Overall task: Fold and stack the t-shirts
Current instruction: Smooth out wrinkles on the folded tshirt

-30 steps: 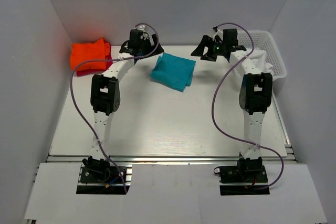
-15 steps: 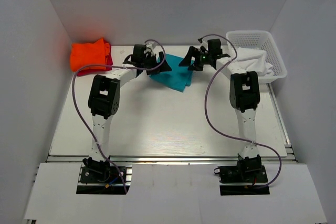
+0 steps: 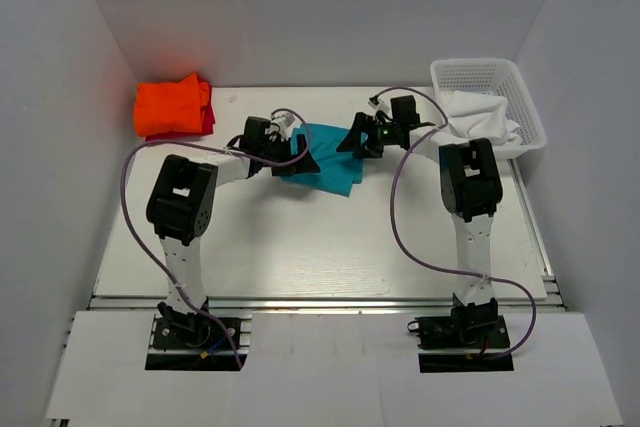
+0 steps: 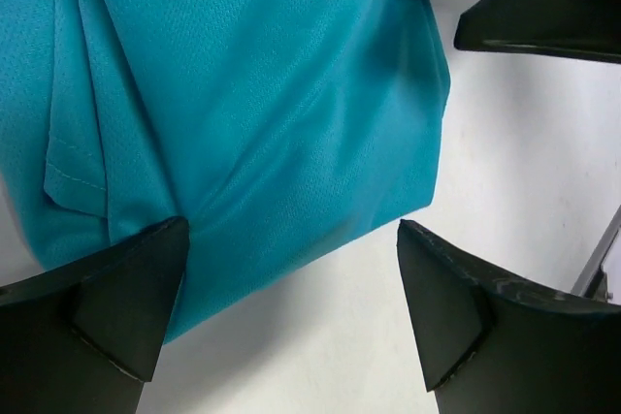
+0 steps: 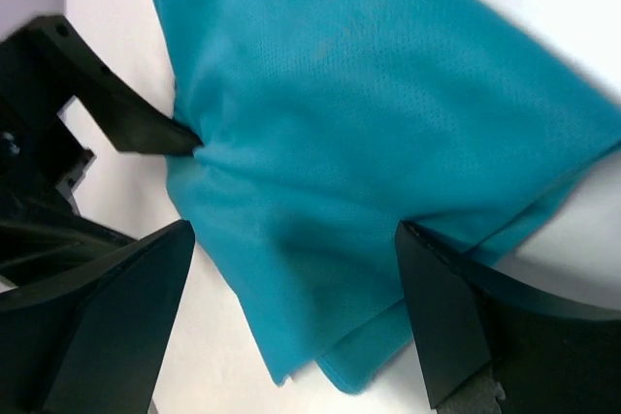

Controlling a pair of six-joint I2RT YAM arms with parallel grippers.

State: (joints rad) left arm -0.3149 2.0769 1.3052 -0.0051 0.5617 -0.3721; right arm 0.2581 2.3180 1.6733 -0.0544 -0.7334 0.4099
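Folded teal-blue cloth t-shirt [image 3: 330,162] lies on the white worktop [image 3: 300,237], far of centre. I have left jaws and right jaws spread wide at its opposite edges, gripping nothing.

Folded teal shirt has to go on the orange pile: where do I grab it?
Pinch the teal shirt at its two opposite ends, through all layers, coming down from above. It lies flat and folded, so only its edges offer a bite. The left end effector and right end effector stand open there.
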